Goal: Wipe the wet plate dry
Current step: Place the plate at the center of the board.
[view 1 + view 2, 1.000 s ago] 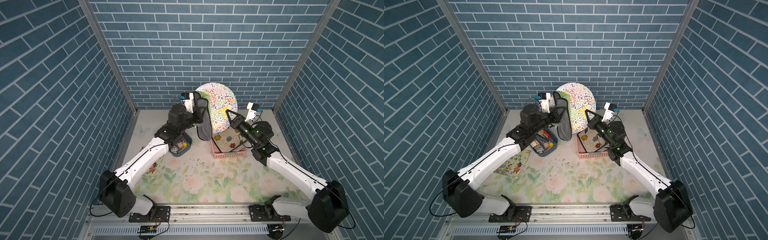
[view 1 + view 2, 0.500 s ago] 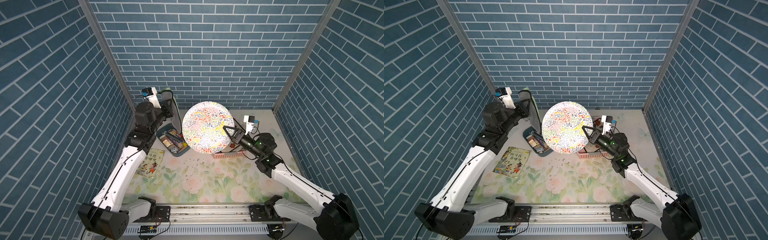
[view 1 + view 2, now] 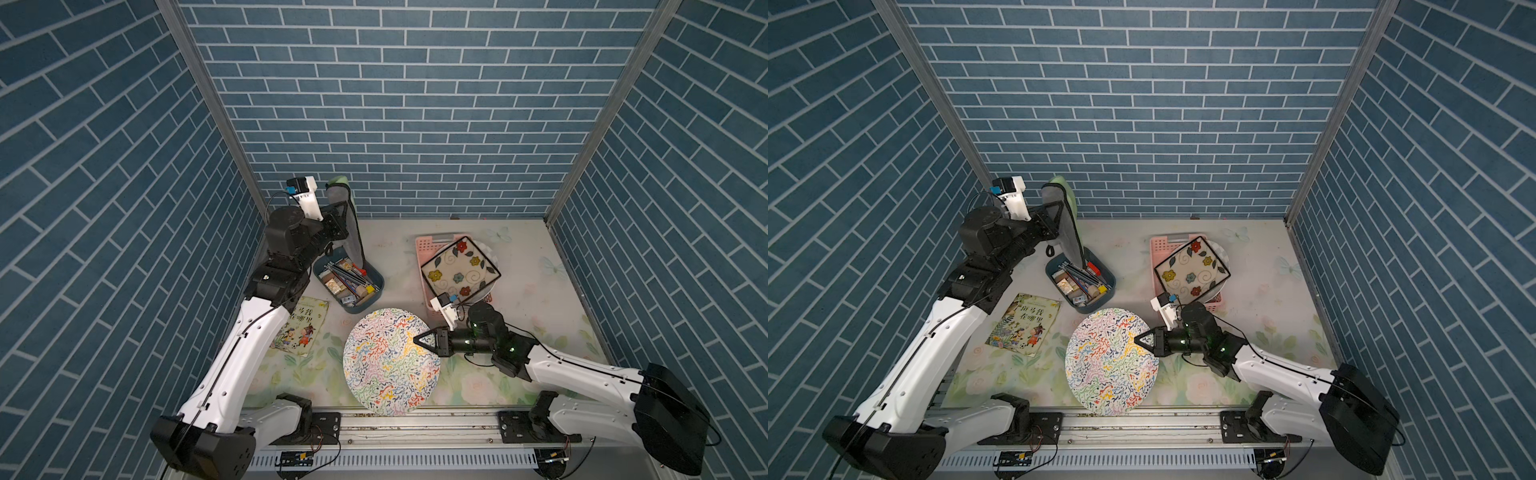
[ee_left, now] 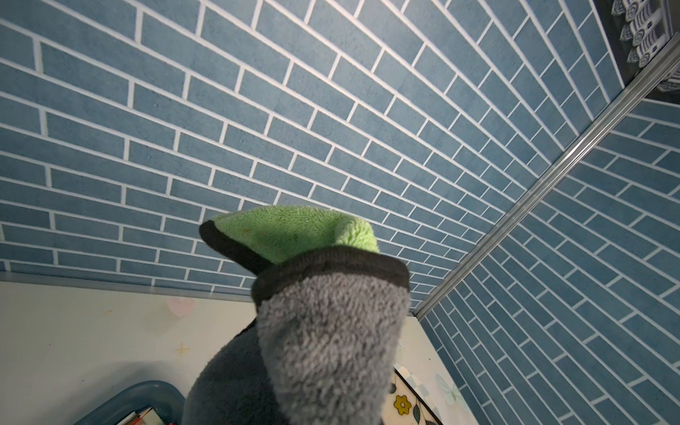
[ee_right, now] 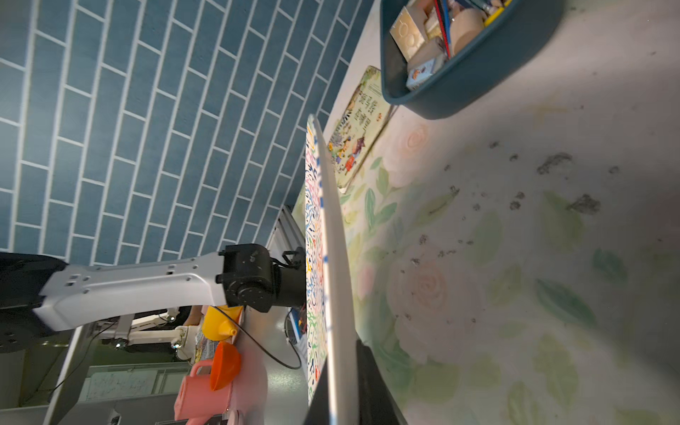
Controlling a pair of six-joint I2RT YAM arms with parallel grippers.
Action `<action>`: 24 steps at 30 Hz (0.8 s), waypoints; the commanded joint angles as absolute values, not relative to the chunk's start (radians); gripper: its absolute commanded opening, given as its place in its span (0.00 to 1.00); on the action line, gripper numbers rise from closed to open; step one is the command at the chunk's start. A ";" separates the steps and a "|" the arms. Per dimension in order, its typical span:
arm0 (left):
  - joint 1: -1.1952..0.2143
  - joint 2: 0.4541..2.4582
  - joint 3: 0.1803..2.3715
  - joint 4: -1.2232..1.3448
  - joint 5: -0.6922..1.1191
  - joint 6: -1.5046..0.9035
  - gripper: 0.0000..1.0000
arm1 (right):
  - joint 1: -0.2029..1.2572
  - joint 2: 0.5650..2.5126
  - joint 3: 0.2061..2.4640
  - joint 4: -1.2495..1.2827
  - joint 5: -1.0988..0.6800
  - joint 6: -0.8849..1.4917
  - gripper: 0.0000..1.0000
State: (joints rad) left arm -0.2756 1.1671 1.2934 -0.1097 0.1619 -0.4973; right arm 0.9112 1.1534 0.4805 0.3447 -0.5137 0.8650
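A metal rail [image 3: 415,422] edges the near side of a pale floral-printed table mat [image 3: 478,382], boxed in by blue brick-patterned walls [image 3: 415,104]. The right arm reaches low and leftward, its right claw [image 3: 419,338] pinched shut on the rim of the round squiggle-patterned plate [image 3: 386,365], which spreads out beyond its tips above the mat. Far beyond that claw, by the back wall, the raised left claw [image 3: 340,214] is clamped on a hanging grey-and-green fleece cloth [image 3: 353,241], well apart from the plate
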 commanded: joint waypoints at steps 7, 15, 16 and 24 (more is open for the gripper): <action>-0.278 1.166 1.262 -0.096 0.202 -0.505 0.00 | 0.916 1.330 0.444 0.504 -0.333 0.833 0.00; -0.278 1.155 1.228 -0.080 0.207 -0.517 0.00 | 0.908 1.481 0.530 0.325 -0.187 0.819 0.00; -0.278 1.156 1.227 -0.078 0.210 -0.518 0.00 | 0.910 1.498 0.548 0.284 -0.166 0.799 0.00; -0.278 1.152 1.215 -0.070 0.211 -0.520 0.00 | 0.916 1.580 0.577 0.158 -0.021 0.719 0.29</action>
